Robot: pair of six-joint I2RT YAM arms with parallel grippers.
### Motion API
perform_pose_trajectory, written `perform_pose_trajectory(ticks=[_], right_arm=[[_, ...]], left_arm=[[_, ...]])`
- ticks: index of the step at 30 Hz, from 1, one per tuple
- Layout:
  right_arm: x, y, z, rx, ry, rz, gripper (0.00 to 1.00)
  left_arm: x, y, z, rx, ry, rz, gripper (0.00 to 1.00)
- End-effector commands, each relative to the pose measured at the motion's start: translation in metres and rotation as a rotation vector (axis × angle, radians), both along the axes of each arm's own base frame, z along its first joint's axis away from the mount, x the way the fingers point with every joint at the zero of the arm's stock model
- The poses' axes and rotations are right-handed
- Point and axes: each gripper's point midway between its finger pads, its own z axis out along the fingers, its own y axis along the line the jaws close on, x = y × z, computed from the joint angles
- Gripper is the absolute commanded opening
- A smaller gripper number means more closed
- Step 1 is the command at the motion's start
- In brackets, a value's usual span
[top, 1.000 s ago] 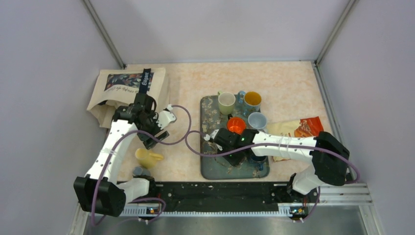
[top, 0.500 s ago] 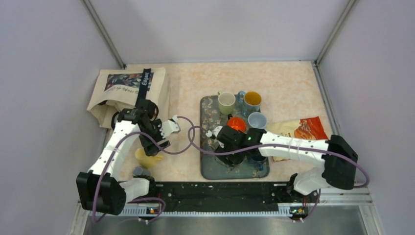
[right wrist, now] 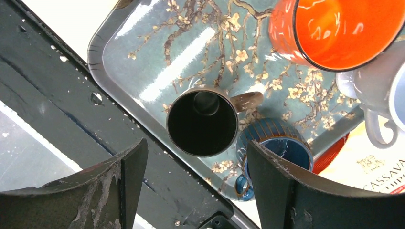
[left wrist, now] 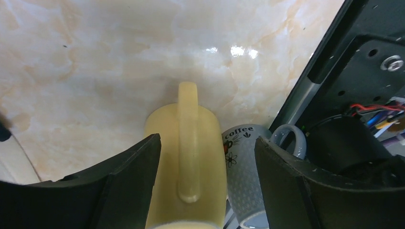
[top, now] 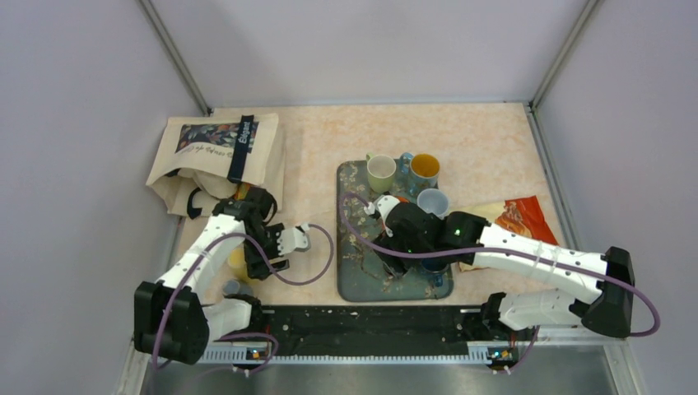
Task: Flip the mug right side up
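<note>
While its jaws flank the yellow mug, the left gripper points down.

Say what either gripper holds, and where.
Nothing. Both open: left gripper straddles the pale yellow mug, right gripper hangs above the dark brown mug.

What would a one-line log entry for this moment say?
left gripper: open, straddling yellow mug lying on its side | right gripper: open above upright brown mug on tray | status: not yet righted

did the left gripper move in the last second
Yes. The left gripper has drawn away from the tote bag, down the top view, and is now over the yellow mug.
</note>
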Motion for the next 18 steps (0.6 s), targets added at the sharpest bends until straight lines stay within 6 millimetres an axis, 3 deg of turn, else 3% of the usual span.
perform_pose_trajectory(ticks=[1, 5, 8, 11, 12, 18], right_arm=[[0.006, -0.003, 0.026, 0.049, -0.057, -0.037, 0.75], [0.004, 0.000, 0.027, 0.057, -0.051, -0.014, 0.76], [0.004, 0.001, 0.026, 0.062, -0.050, -0.013, 0.76], [0.003, 0.000, 0.028, 0.072, -0.052, -0.012, 0.76], [0.003, 0.000, 0.028, 0.076, -0.054, -0.011, 0.76], [0.006, 0.010, 0.044, 0.155, -0.087, -0.006, 0.76]], left_arm=[[0.012, 0.014, -0.017, 0.098, -0.065, -0.048, 0.76], [0.024, 0.016, -0.023, 0.121, -0.113, -0.044, 0.66], [0.032, 0.014, -0.025, 0.114, -0.132, -0.038, 0.41], [0.034, 0.009, -0.023, 0.090, -0.117, -0.024, 0.05], [0.036, 0.006, -0.021, 0.078, -0.119, -0.009, 0.00], [0.075, -0.019, 0.004, -0.026, -0.184, 0.167, 0.00]])
